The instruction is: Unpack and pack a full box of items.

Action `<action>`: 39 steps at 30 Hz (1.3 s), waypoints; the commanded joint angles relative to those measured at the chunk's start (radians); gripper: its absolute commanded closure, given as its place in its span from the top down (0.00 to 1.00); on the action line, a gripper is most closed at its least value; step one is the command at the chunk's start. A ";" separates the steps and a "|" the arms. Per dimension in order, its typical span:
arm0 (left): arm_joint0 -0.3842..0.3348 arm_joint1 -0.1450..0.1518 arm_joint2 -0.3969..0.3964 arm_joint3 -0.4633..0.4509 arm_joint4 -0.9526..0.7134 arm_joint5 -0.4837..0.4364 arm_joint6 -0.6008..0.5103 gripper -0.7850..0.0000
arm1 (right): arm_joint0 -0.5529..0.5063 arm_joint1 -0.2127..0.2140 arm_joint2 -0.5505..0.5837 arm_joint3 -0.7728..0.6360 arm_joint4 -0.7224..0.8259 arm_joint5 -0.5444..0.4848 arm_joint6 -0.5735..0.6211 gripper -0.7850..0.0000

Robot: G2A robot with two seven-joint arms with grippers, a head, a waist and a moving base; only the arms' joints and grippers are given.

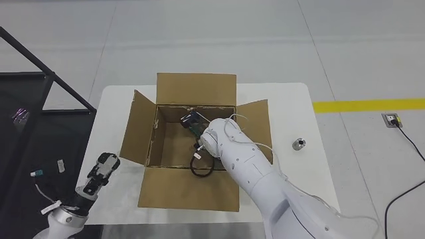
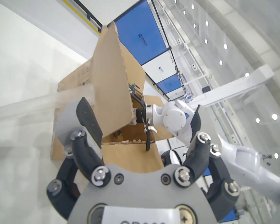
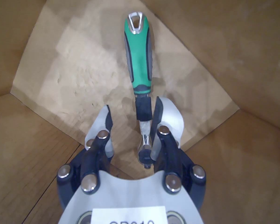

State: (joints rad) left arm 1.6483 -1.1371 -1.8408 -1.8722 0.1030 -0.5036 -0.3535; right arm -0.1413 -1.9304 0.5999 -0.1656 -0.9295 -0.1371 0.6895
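Observation:
An open cardboard box [image 1: 196, 89] stands in the middle of the white table [image 1: 292, 99], flaps spread out. My right gripper [image 1: 194, 121] is down inside it near the far wall. On the box floor [image 3: 79, 71] lies a ratchet wrench [image 3: 138, 61] with a green handle. The right gripper [image 3: 133, 104] is open and straddles the wrench's black neck, one pad [image 3: 156, 110] close against it and the other apart. My left gripper [image 1: 105, 166] is open and empty, left of the box [image 2: 109, 82] near the table's front left corner, its fingers [image 2: 88, 117] pointing at the box.
A small metal cylinder [image 1: 299, 144] stands on the table right of the box. A black frame and dark surface [image 1: 26, 133] sit off the table's left side. A floor socket with a cable [image 1: 392, 121] is far right.

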 commanded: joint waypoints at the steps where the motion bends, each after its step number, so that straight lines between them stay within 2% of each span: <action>1: -0.001 0.000 -0.001 0.001 0.071 0.003 0.013 1.00 | 0.000 0.000 0.000 0.000 -0.001 0.001 0.004 1.00; 10: -0.001 0.000 -0.001 0.001 0.071 0.003 0.013 1.00 | -0.004 0.000 -0.001 -0.001 -0.001 0.002 0.001 1.00; 13: -0.004 -0.001 0.006 -0.008 0.106 0.014 0.028 1.00 | -0.015 0.005 0.006 -0.013 0.001 0.031 -0.008 1.00; 17: -0.006 -0.006 0.023 -0.026 0.209 0.055 0.115 0.99 | -0.024 0.015 0.015 -0.035 0.000 0.042 -0.032 1.00; 21: -0.009 -0.014 0.054 -0.037 0.325 0.115 0.226 1.00 | -0.031 0.032 0.025 -0.050 -0.003 0.007 -0.072 1.00; 24: -0.014 -0.018 0.085 -0.036 0.412 0.147 0.286 0.85 | -0.039 0.046 0.034 -0.064 -0.007 -0.016 -0.100 1.00; 30: -0.035 -0.026 0.142 -0.019 0.532 0.205 0.365 0.75 | -0.059 0.072 0.049 -0.102 -0.019 -0.032 -0.103 1.00; 31: -0.038 -0.027 0.149 -0.017 0.541 0.210 0.373 0.69 | -0.063 0.076 0.051 -0.111 -0.022 -0.028 -0.101 1.00; 32: -0.041 -0.028 0.154 -0.016 0.553 0.214 0.377 0.47 | -0.068 0.081 0.053 -0.120 -0.026 -0.025 -0.098 1.00; 33: -0.044 -0.029 0.158 -0.014 0.560 0.217 0.382 0.44 | -0.072 0.085 0.056 -0.128 -0.029 -0.024 -0.094 1.00; 39: -0.058 -0.031 0.174 -0.007 0.581 0.227 0.370 0.39 | -0.100 0.115 0.077 -0.189 -0.045 -0.014 -0.076 1.00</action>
State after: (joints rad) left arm 1.5922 -1.1682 -1.6677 -1.8803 0.6825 -0.2764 0.0218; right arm -0.2374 -1.8198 0.6737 -0.3453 -0.9727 -0.1527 0.6106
